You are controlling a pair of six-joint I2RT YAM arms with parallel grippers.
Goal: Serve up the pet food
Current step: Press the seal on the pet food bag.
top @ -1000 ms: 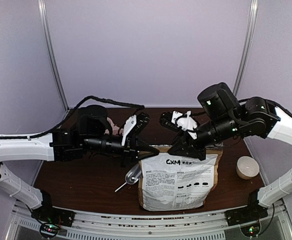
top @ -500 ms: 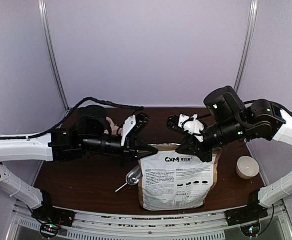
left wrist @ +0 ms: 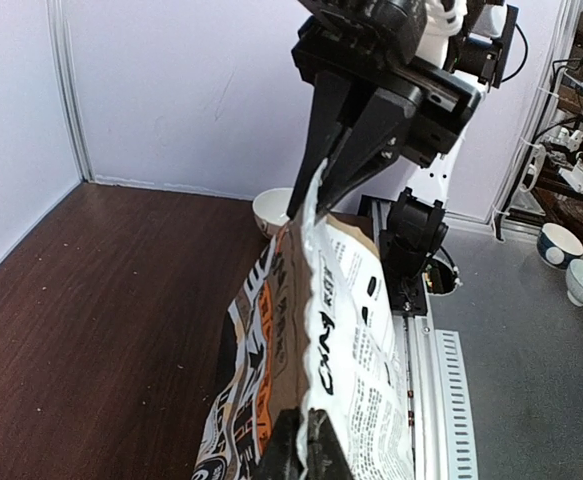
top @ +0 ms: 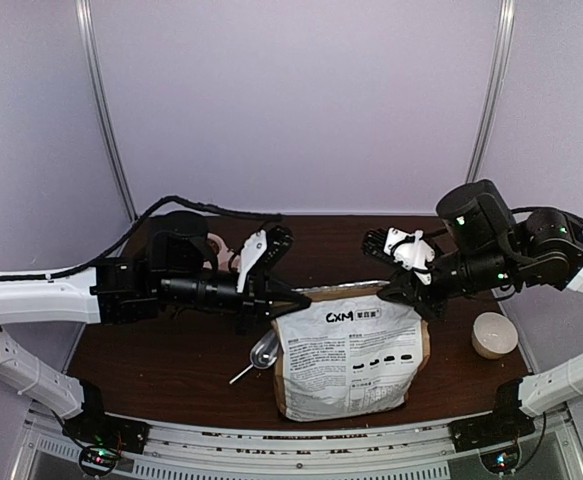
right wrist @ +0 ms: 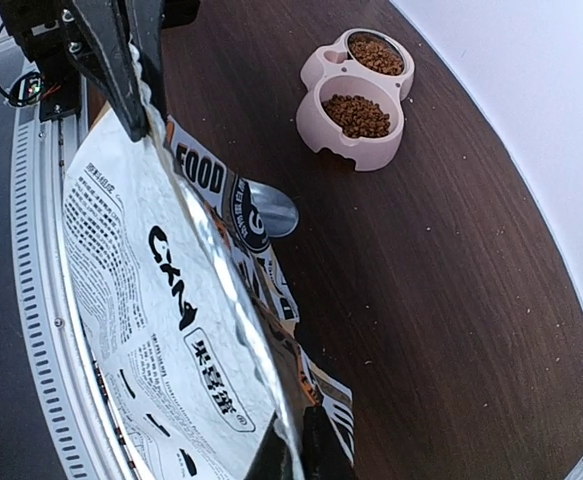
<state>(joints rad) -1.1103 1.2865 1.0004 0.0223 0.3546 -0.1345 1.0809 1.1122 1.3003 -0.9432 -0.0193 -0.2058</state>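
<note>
Your left arm [top: 41, 300] reaches in low and nearly level from the left, forearm stretched toward the middle. Your left gripper [top: 299, 296] is pinched closed on the left top corner of the bag [top: 351, 350]. Your right arm [top: 556, 250] comes in from the right, wrist angled down. Your right gripper [top: 416, 296] is clamped closed on the right top corner. The grippers face each other, well apart.

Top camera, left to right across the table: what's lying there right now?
pink double bowl → metal scoop → food bag → white bowl
</note>
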